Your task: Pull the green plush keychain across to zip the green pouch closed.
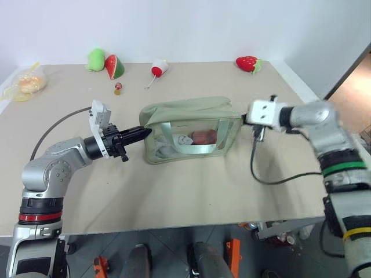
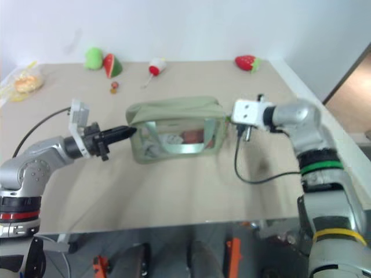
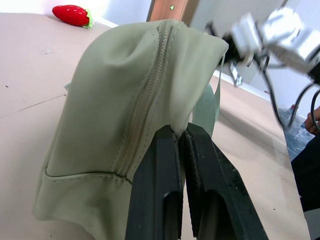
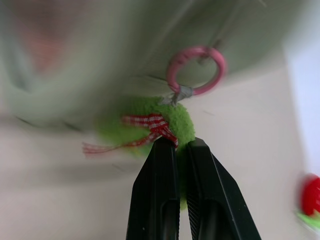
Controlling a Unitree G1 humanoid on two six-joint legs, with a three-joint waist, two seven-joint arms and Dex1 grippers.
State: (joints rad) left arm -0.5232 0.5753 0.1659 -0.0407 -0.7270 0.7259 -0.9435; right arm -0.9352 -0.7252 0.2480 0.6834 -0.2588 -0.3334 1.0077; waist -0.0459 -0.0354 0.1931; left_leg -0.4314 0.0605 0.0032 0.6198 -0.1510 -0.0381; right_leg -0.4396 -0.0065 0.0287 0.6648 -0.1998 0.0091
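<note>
Green pouch (image 1: 191, 128) – mid-table (image 1: 174, 191), zipper seam along top; no legible writing or brand.
Left gripper (image 3: 181, 136) – at pouch's left end, jaws pinched on fabric.
Right gripper (image 4: 183, 142) – at pouch's right end, jaws clamped on green plush keychain (image 4: 177, 120), hanging from pink ring (image 4: 196, 70).

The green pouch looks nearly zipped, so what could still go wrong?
The right gripper pinches only the edge of the green plush keychain, so the soft plush might slip out. The left gripper holds just a small fold of the green pouch; if that fabric slides free, the pouch could drag across the table instead of staying put. The pink ring looks thin and might bend under a hard pull.
</note>
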